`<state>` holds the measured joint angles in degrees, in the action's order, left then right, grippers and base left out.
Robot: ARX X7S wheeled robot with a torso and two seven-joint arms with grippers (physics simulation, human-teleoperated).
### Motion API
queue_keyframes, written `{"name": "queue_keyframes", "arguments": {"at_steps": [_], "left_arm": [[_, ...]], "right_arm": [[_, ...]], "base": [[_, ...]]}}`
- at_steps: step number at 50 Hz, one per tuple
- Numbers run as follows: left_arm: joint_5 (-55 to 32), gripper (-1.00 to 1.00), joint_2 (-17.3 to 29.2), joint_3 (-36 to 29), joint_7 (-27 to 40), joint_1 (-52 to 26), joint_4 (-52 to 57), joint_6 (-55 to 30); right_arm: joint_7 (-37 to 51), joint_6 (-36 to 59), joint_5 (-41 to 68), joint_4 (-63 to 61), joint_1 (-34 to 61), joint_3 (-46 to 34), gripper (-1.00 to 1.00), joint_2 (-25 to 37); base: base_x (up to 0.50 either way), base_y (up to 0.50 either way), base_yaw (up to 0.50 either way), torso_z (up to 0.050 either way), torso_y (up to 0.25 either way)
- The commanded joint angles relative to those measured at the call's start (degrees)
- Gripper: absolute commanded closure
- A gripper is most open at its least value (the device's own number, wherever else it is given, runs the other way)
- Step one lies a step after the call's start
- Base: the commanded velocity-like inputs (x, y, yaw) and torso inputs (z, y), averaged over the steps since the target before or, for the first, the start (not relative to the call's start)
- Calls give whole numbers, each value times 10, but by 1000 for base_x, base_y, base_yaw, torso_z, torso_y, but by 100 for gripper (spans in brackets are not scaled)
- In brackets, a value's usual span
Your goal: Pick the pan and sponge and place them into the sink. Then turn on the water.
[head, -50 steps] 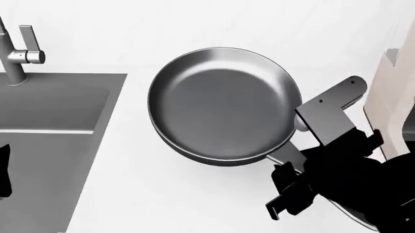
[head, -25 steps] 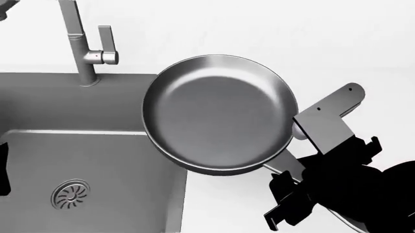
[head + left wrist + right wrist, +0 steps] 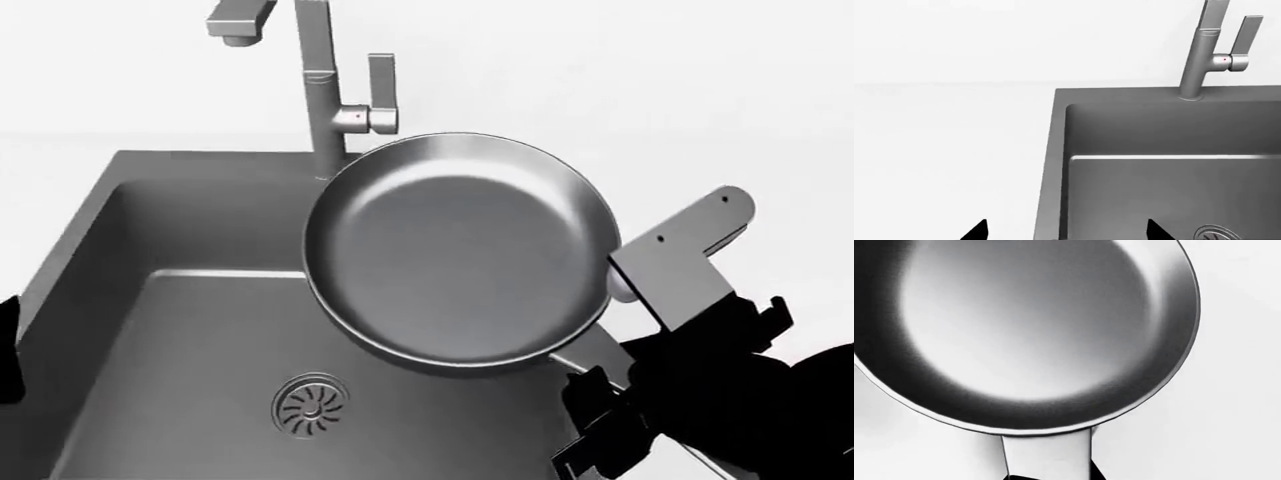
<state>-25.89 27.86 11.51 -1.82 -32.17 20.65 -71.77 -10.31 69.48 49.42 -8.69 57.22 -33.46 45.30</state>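
The round dark grey pan (image 3: 461,250) hangs level above the right half of the sink (image 3: 134,300). My right gripper (image 3: 603,385) is shut on its flat handle (image 3: 1047,455). In the right wrist view the pan (image 3: 1034,330) fills the frame, and black jaws flank the handle at the edge. My left gripper (image 3: 1067,232) is open over the sink's left rim (image 3: 1051,165), with its two black fingertips (image 3: 977,231) far apart and nothing between them. The sponge is out of view. No water shows under the faucet spout (image 3: 240,22).
The tall grey faucet (image 3: 320,110) stands behind the sink, just beyond the pan's far rim, with its side lever (image 3: 1244,35) upright and a red dot on the hub. The round drain (image 3: 310,405) lies in the basin floor. White counter (image 3: 947,150) surrounds the sink.
The sink and faucet have slid right in the head view. The pan, still held by my right gripper, now hangs over the basin instead of the counter.
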Motion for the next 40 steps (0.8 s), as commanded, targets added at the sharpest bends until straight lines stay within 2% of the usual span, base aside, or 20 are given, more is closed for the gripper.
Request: {"name": "queue_keyframes", "arguments": {"at_steps": [1, 20, 27, 40], "left_arm": [[-1, -100, -9, -2, -3, -1, 2, 12], [-7, -100, -3, 1, -4, -4, 4, 8], [-7, -100, -5, 0, 0, -3, 4, 8], [-10, -100, 4, 8, -6, 6, -1, 15]], "right_arm": [[-10, -5, -10, -7, 9, 22, 100, 2], [-13, -11, -6, -11, 0, 19, 100, 7], [-24, -10, -12, 9, 5, 2, 100, -5], [-90, -63, -85, 121, 37, -95, 100, -69]], "base": [[0, 500, 0, 0, 0], [0, 499, 0, 1, 2], [0, 26, 0, 0, 1], [0, 0, 0, 1, 2]]}}
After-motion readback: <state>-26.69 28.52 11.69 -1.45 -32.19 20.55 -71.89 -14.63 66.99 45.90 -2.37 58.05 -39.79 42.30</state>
